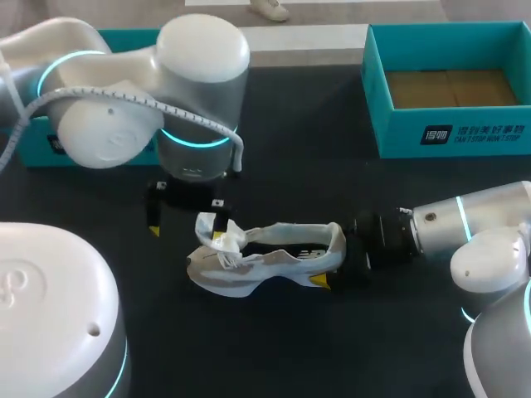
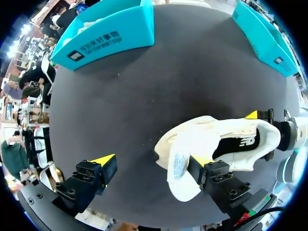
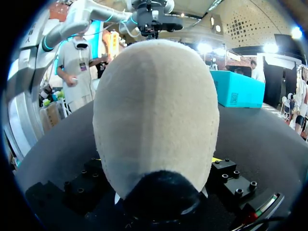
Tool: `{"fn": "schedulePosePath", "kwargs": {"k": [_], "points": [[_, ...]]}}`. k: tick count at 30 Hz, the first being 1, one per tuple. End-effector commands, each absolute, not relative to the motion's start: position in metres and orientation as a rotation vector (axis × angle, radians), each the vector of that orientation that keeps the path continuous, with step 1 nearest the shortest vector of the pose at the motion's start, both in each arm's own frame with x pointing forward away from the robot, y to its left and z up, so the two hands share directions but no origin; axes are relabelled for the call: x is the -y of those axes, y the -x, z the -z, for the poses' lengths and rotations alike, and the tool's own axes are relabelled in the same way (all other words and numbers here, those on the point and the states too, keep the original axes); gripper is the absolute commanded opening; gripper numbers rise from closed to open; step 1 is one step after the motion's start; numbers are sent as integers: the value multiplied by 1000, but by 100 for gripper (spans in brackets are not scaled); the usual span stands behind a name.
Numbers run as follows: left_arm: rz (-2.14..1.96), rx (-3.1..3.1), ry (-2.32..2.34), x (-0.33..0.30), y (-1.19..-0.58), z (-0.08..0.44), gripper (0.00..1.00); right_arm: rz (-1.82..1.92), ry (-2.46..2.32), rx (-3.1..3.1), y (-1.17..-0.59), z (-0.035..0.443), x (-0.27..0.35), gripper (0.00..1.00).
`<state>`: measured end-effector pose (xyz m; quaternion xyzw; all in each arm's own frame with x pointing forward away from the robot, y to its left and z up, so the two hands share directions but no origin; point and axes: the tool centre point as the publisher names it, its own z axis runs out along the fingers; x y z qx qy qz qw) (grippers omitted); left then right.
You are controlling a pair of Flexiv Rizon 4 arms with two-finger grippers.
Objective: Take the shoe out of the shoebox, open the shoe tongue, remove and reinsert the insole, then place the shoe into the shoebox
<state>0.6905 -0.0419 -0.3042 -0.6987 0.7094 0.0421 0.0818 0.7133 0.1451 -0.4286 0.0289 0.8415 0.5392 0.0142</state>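
A: Log the layout, biggest first.
B: Dark bench point(image 1: 282, 124) fills the head view. Left arm point(image 1: 199, 75) enters from the upper left of the frame, right arm point(image 1: 473, 224) from the right edge. A teal shoebox point(image 1: 448, 133) sits open at the upper right with a bare brown floor. A second teal box point(image 1: 33, 141) is at the upper left, mostly hidden behind the left arm.
A: Where is the shoe?
B: The white shoe point(image 1: 265, 261) is on the bench at centre frame, well apart from both boxes. Toe points to the frame's left, heel to its right.
A: Fingers?
B: Right gripper point(image 1: 337, 255) is at the heel, clamped on it from both sides. In the right wrist view the heel fills the space between the fingers. Left gripper point(image 2: 151, 166) is over the toe end with its fingers wide apart. One finger point(image 2: 216, 180) lies against the tongue point(image 2: 180, 163); the other is over bare bench, clear of the shoe.
A: Anything inside?
B: The dark insole point(image 2: 240, 144) shows through the opening, ahead of the left gripper.
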Motion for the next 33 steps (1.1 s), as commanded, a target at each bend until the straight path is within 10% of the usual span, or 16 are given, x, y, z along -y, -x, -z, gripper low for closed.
{"fn": "schedulePosePath", "kwargs": {"k": [1, 13, 15, 23, 33], "points": [[-60, -2168, 2027, 45, -694, 283, 100, -1669, -92, -2626, -716, 433, -146, 0], [333, -2756, 1385, 106, -716, 220, 100, -1669, -92, -2626, -716, 433, -146, 0], [323, -2869, 1209, 118, -716, 217, 56, -1669, -92, -2626, -716, 433, -146, 0], [130, -3202, 339, 153, -705, 221, 0, -1669, -92, -2626, -716, 433, -146, 0], [134, -3260, 159, 166, -698, 219, 0, -1669, -92, -2626, -716, 433, -146, 0]]}}
